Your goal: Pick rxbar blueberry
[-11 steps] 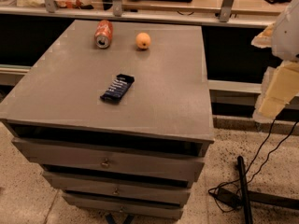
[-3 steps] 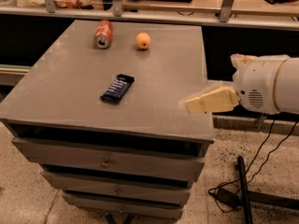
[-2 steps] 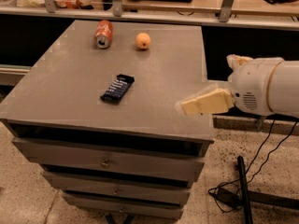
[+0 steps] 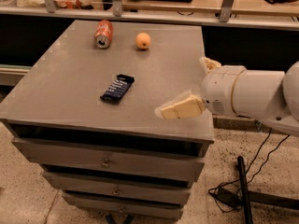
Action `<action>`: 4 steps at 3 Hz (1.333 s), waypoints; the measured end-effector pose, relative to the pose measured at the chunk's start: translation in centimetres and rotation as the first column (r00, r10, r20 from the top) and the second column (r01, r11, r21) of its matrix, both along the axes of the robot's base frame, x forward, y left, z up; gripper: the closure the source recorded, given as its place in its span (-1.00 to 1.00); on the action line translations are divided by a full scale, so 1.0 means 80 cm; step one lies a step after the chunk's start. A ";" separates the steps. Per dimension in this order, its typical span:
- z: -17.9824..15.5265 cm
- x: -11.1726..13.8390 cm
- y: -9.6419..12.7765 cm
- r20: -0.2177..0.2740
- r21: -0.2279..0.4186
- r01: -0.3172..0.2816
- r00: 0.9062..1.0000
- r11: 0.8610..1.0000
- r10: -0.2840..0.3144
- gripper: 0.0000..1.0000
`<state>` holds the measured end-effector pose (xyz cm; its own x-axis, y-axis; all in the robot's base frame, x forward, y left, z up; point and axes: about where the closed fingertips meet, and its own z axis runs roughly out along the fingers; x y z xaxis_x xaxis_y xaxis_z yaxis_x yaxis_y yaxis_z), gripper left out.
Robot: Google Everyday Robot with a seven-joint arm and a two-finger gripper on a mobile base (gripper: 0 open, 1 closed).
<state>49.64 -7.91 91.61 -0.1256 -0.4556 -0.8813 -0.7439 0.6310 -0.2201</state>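
The rxbar blueberry (image 4: 117,88) is a flat dark navy bar with white print, lying on the grey table top (image 4: 70,69) left of the middle. My gripper (image 4: 182,87) is at the right side of the table, above its front right part and to the right of the bar, not touching it. Its two cream fingers (image 4: 180,108) are spread apart and empty. The white arm reaches in from the right edge of the view.
A red soda can (image 4: 103,33) lies on its side at the back of the table, with a small orange fruit (image 4: 143,40) to its right. Drawers (image 4: 107,162) sit below the top. Cables (image 4: 233,195) lie on the floor at right. A shelf rail runs behind.
The arm has come in from the far right and down over the table's right side, and keeps moving left toward the bar. The bar, can and fruit have not moved.
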 end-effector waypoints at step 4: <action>-0.048 0.070 0.094 -0.018 0.089 -0.181 0.983 0.980 0.183 -1.00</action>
